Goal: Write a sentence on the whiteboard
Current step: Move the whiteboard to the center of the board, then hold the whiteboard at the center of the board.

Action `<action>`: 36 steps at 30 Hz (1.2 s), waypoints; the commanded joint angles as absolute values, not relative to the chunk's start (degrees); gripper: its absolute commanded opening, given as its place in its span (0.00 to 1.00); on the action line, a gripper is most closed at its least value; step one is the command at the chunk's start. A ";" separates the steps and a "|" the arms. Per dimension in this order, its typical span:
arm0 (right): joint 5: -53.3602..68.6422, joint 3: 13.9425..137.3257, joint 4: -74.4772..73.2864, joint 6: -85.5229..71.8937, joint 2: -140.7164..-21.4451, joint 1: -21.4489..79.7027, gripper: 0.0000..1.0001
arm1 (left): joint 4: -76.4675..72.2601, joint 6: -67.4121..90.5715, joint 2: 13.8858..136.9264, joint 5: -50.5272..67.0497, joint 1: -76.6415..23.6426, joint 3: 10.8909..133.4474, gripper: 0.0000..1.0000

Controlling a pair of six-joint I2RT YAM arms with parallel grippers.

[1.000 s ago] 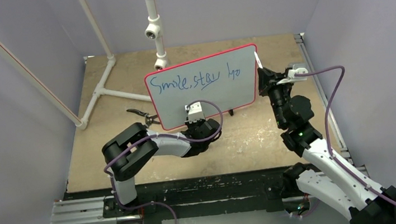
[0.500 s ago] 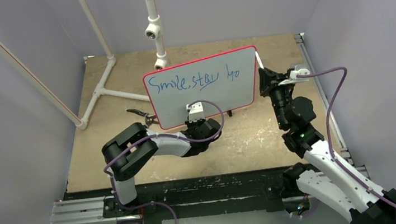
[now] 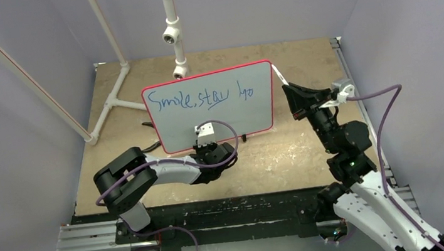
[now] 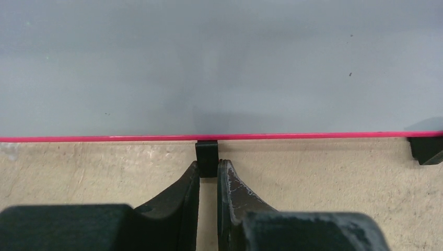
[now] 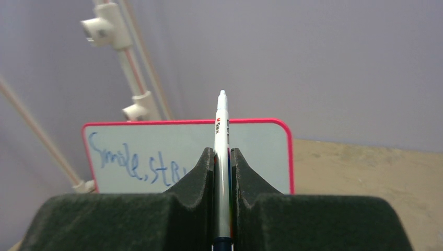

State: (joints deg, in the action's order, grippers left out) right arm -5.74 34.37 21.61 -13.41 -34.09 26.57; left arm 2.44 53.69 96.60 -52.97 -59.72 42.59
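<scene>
The whiteboard, red-framed, stands upright on the table. The sentence is blue handwriting, roughly "Smile, stay" with the middle word underlined, then a few more strokes. My left gripper is shut on the board's black middle foot at the bottom edge; in the top view it sits under the board's lower rim. My right gripper is shut on a white marker, its tip up and just right of the board. In the right wrist view the marker stands between the jaws before the board.
A white pipe frame rises behind the board, with pipes lying on the table at the back left. A second black foot sits under the board's right part. Grey walls close in both sides.
My left gripper has slid the whiteboard to the left. My right gripper has turned a little with the marker, now clear of the board's right edge.
</scene>
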 commanded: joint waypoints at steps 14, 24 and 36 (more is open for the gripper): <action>8.96 33.28 12.99 -14.44 -26.24 26.55 0.00 | 8.65 55.80 84.21 -52.00 -62.84 38.67 0.33; 1.65 31.93 11.25 -13.80 -25.83 26.60 0.00 | 12.72 47.51 71.43 -40.41 -62.84 39.47 0.61; 4.50 29.69 14.76 -12.42 -35.49 26.61 0.00 | 28.93 16.07 76.09 -15.56 -58.51 74.58 0.69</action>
State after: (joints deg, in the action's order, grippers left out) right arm 4.03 30.50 11.81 -13.78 -33.78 26.61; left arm 23.81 31.27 73.21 -23.70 -60.82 60.73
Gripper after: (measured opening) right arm 0.115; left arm 0.682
